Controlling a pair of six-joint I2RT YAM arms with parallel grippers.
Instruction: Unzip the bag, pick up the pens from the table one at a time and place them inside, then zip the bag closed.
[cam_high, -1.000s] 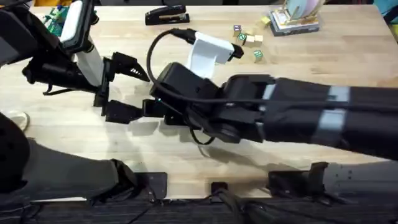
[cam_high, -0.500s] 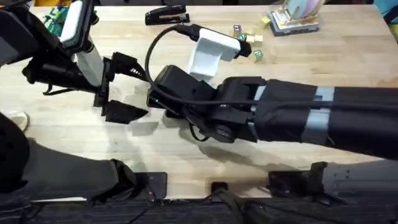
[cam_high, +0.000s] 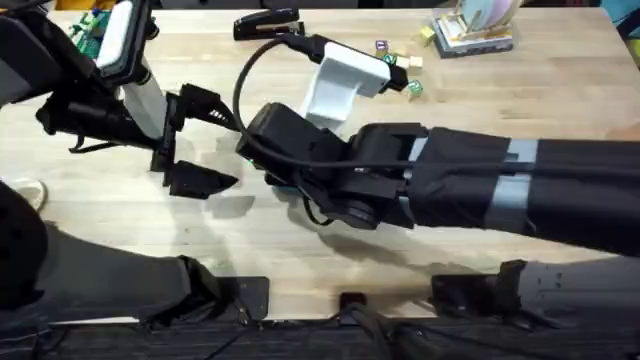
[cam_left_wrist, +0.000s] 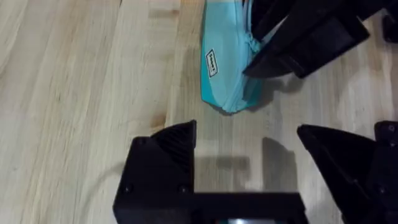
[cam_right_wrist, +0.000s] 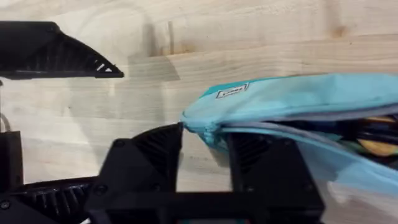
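My right fingers are closing on the end of the teal pencil pouch. They are about half open, with the tip of the pouch and its zipper end not yet squeezed between them. The zipper is partly open, and I am seeing dark and yellow things inside the pouch, but I cannot tell what they are.

My left fingers are spread wide apart and are holding nothing. They are hanging over the bare wooden bench, just beside the end of the pouch and not touching it. From my left wrist I am seeing my right fingers sitting on the pouch near its zipper.

The pouch is lying on the bench near the middle, under my right arm. It is wearing a small white label on its side. There is dark writing on the label, but it is too small for me to read.

From above, my left fingers are pointing toward my right arm. A black stapler is sitting at the far edge of the bench, and some little letter blocks are lying farther to the right.
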